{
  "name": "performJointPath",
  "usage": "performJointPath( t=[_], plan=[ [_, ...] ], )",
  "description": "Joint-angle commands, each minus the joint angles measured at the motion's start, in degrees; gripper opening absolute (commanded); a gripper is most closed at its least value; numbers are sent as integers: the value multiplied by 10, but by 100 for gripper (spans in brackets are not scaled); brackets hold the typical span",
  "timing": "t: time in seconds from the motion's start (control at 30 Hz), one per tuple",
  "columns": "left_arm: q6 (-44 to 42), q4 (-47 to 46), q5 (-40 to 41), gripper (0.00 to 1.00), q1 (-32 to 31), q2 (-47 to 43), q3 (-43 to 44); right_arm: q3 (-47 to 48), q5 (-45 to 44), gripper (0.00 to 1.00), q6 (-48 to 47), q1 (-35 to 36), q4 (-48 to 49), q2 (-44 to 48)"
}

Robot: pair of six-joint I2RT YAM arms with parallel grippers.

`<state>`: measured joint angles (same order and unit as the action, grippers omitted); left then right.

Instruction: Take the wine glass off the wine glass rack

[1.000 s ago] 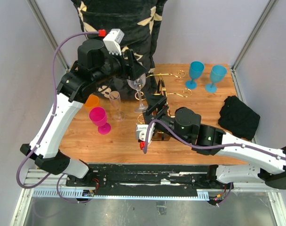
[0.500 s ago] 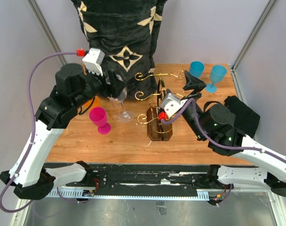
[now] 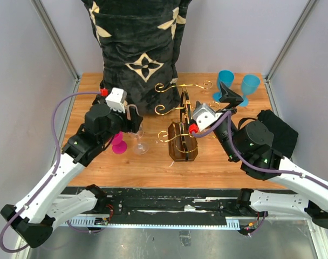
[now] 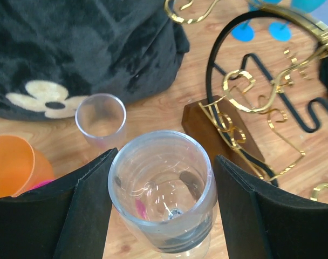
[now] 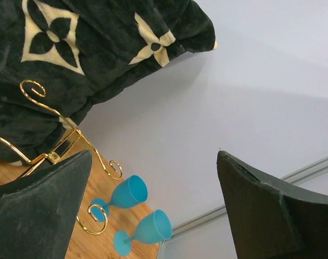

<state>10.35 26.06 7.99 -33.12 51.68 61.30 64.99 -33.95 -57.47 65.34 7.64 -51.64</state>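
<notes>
The clear wine glass (image 3: 139, 141) is held upright above the wooden table, left of the wine glass rack (image 3: 183, 141). The rack has a dark brown body and gold scroll arms (image 3: 180, 88). My left gripper (image 3: 136, 128) holds the glass by its bowl. In the left wrist view its black fingers (image 4: 94, 210) sit against both sides of the bowl (image 4: 161, 183), with the rack (image 4: 207, 121) just to the right. My right gripper (image 3: 229, 97) is open and empty, raised right of the rack and aimed at the back wall (image 5: 153, 210).
A pink goblet (image 3: 118, 144), an orange cup (image 4: 10, 164) and a small clear tumbler (image 4: 101, 116) crowd the left gripper. Two blue goblets (image 3: 224, 83) (image 3: 249, 87) stand back right. A black cloth (image 3: 274, 135) lies at the right edge. A black patterned blanket (image 3: 142, 48) hangs at the back.
My left arm carried the clear glass away from the rack, swung left and lowered it towards the table. My right arm withdrew from the rack and lifted to the right.
</notes>
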Motion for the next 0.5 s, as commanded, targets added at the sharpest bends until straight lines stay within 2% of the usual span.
performJointPath(
  t=[0.0, 0.2, 0.47],
  plan=[
    [0, -149, 50, 51, -6, -26, -79, -8, -27, 99, 21, -24, 30, 10],
    [-1, -255, 110, 52, -14, -71, -187, -11, -21, 99, 48, -45, 28, 17],
    [-48, -358, 149, 53, -30, -46, -247, -18, -29, 99, 80, -66, 27, 22]
  ],
)
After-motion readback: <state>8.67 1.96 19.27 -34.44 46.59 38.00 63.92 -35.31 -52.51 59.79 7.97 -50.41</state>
